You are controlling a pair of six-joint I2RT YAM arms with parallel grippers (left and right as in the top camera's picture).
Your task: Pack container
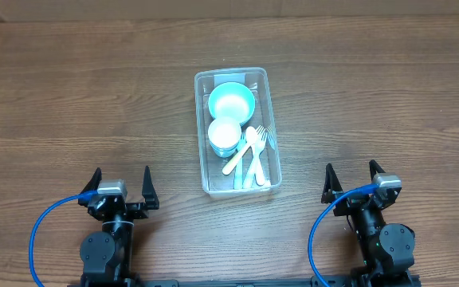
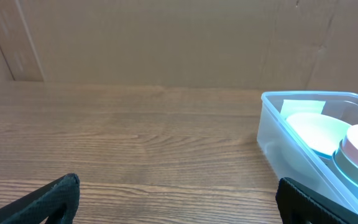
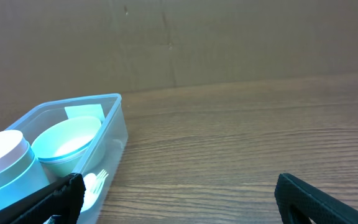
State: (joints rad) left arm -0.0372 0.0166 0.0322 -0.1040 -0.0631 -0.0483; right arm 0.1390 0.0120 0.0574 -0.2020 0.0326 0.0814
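The clear plastic container stands at the table's middle. Inside it are a teal bowl, a white cup stacked in teal cups, and several pale forks and spoons. My left gripper is open and empty near the front edge, left of the container. My right gripper is open and empty near the front edge, to its right. The container shows at the right of the left wrist view and at the left of the right wrist view. In the wrist views the jaws hold nothing.
The wooden table lies bare around the container. A brown cardboard wall stands behind the table's far edge. Blue cables loop beside each arm base.
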